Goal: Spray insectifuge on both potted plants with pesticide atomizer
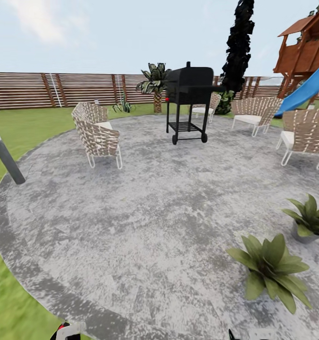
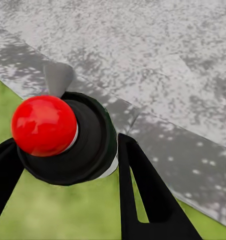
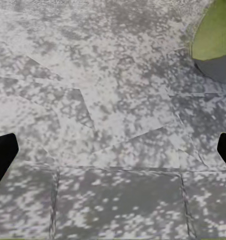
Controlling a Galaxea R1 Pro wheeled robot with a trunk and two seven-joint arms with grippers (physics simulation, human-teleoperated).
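While the head camera looks across the round grey patio point(image 1: 145, 212), a dark bollard light point(image 1: 4, 156) leans at the far left, at the patio's edge by the lawn point(image 1: 22, 127). A woven chair point(image 1: 97, 134) stands next on the patio's left part. Behind it runs the brown slatted fence point(image 1: 60, 89), with a palm-like shrub point(image 1: 155, 82) in front. A black wheeled grill point(image 1: 189, 101) stands at the patio's back centre. A tall dark tree point(image 1: 238, 45) rises behind it. More woven chairs point(image 1: 256, 112) sit to the right, and a wooden play tower with a blue slide point(image 1: 308, 87) is at the far right.

Two potted plants rest on the patio at lower right: the nearer plant point(image 1: 270, 269) and, just beyond it to the right, the farther plant point(image 1: 311, 219), its grey pot visible. They are near each other, not touching.

In the left wrist view, the left gripper point(image 2: 67, 165) holds the atomizer point(image 2: 75, 140) between its black fingers point(image 2: 143, 195); seen end-on, it shows a dark round body with a glossy red tip. It hangs over the patio's rim, grass below.

In the right wrist view, the right gripper point(image 3: 113, 155) stands wide, empty, fingertips point(image 3: 2, 152) at the frame's sides, above paving. A grey pot point(image 3: 218, 67) with green leaf sits at one corner.
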